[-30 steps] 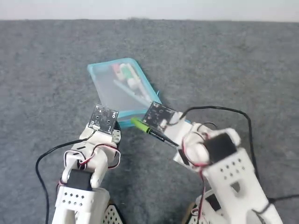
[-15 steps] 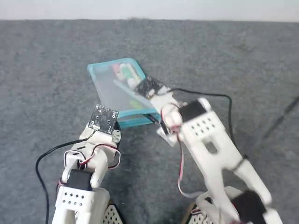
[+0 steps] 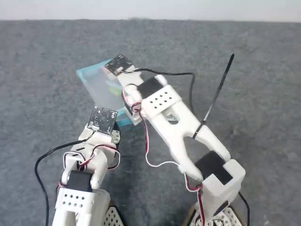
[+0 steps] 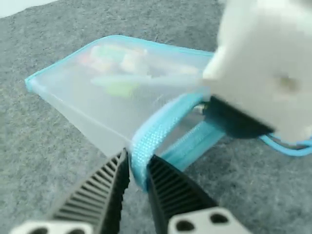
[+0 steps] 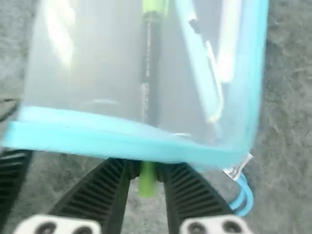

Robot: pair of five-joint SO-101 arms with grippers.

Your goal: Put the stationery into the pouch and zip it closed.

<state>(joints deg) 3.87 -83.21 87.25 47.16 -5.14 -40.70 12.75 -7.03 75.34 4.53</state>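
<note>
Pouch (image 3: 96,88) lies on the grey table (image 3: 42,56) toward 10 o'clock of the high view's middle, with stationery (image 4: 117,61) showing through its clear side. The left gripper (image 4: 138,163) is nearly closed, pinching the pouch's teal edge at its 5 o'clock corner. The right arm (image 3: 169,113) stretches from 5 o'clock over the pouch. The right gripper (image 5: 146,168) is clamped on the green end of a pen (image 5: 148,83), whose black shaft lies inside the pouch.
</note>
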